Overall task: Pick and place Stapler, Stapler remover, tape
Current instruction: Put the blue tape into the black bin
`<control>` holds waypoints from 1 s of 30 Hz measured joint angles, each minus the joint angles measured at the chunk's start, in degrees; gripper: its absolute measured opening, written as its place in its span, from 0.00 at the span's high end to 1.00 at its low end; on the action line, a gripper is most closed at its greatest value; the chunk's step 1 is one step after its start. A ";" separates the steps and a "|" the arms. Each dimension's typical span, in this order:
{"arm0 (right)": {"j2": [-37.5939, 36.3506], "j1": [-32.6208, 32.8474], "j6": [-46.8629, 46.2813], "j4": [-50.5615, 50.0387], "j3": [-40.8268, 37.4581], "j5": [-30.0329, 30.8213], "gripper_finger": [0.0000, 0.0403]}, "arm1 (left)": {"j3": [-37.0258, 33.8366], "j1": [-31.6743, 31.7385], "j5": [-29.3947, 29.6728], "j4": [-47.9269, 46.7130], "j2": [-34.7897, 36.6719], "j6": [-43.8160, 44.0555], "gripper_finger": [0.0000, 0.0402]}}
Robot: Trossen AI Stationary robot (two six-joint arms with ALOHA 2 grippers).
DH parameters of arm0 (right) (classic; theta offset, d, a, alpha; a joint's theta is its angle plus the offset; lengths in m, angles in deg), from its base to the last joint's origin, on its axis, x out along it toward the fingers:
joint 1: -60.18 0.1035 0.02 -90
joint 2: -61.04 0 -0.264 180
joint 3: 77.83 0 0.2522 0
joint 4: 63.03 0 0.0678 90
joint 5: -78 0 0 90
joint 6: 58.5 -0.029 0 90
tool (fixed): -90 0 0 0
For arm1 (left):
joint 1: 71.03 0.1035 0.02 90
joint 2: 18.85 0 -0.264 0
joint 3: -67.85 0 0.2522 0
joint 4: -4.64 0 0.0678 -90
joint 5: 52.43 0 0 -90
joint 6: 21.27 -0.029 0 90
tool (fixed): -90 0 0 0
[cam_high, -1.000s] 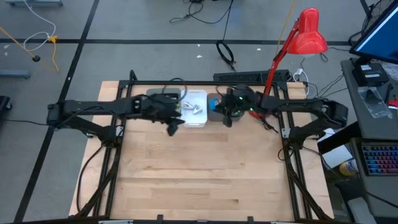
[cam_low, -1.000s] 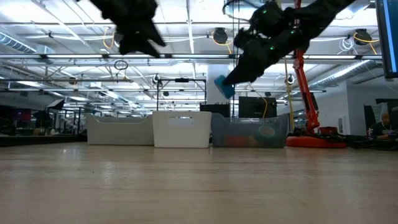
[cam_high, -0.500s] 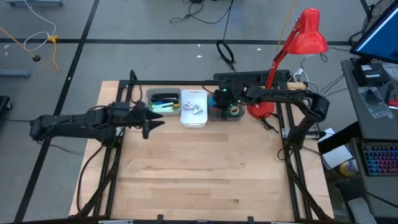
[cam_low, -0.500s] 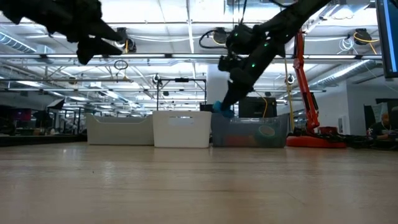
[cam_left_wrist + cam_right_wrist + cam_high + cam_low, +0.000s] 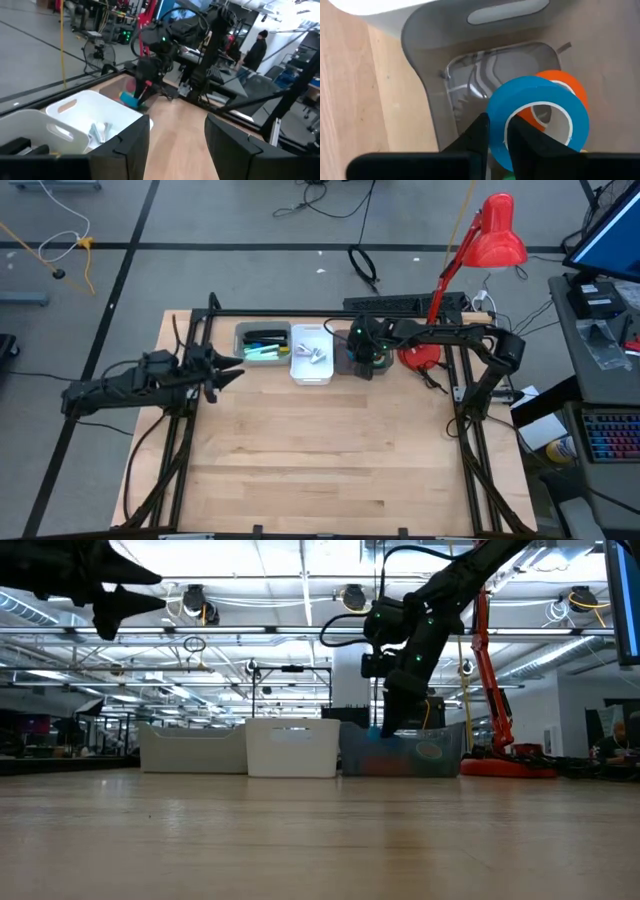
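Observation:
My right gripper (image 5: 499, 127) is down inside the grey see-through bin (image 5: 378, 368) at the table's far edge, shut on the blue tape roll (image 5: 540, 95). An orange tape roll (image 5: 566, 84) lies under it on the bin's floor. The black stapler (image 5: 263, 337) rests in the left grey bin (image 5: 240, 340) with green items. Pale staple removers (image 5: 316, 356) lie in the white middle bin (image 5: 312, 376). My left gripper (image 5: 238, 366) hovers open and empty above the table's left part, left of the bins. My right gripper pinches the blue tape roll by the wall of its ring (image 5: 496, 117), one finger (image 5: 479, 134) outside and the other (image 5: 521, 135) at the pale hole. The fingers come from above, pointing down into the bin. The roll is held roughly flat, just over the orange roll.
The three bins stand side by side along the far edge (image 5: 293, 748). A red desk lamp (image 5: 497, 232) stands behind the right arm. The wooden table top (image 5: 320, 450) stretches out in front of the bins. A person (image 5: 257, 47) stands in the room beyond.
My right gripper has come down from above the bins into the grey bin, carrying the blue tape roll with it, still shut on it. My left gripper has drawn back from the white bin toward the table's left edge.

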 joint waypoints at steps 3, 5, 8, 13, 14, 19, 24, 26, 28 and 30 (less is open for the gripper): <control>0.00 0.01 -0.19 0.03 -0.02 -0.09 0.89 | -2.19 -0.55 -0.10 -0.13 2.30 -0.16 0.53; 0.00 0.01 -0.84 0.01 -0.02 -0.13 0.89 | -4.26 -1.02 -0.10 0.11 3.32 -0.11 0.53; 0.77 0.09 -1.43 -0.25 -0.02 -0.14 0.88 | -8.19 -1.79 -0.10 2.67 4.02 0.76 0.53; 1.93 0.16 -1.85 -1.57 -0.09 -0.13 0.88 | -14.91 -3.77 -0.21 10.78 4.36 1.92 0.53; 2.13 0.16 -1.86 -1.50 -0.07 -0.13 0.88 | -16.10 -4.17 -0.41 12.38 4.34 1.95 0.53; 2.23 0.32 -1.82 -1.52 -0.07 -0.15 0.88 | -17.59 -5.95 -0.60 11.49 4.07 2.10 0.53; 2.23 0.91 -1.73 -1.57 -0.07 -0.08 0.86 | -17.52 -6.96 -0.62 11.29 3.95 1.82 0.53; 2.24 1.26 -1.55 -1.57 -0.07 -0.21 0.84 | -17.52 -7.06 -0.64 11.27 3.91 1.74 0.53; 2.25 1.54 -1.40 -1.47 -0.09 -0.37 0.80 | -17.52 -7.02 -0.62 11.22 3.93 1.86 0.53; 2.25 1.73 -1.41 -1.07 -0.09 -0.31 0.75 | -17.52 -7.02 -0.65 11.18 3.93 2.15 0.53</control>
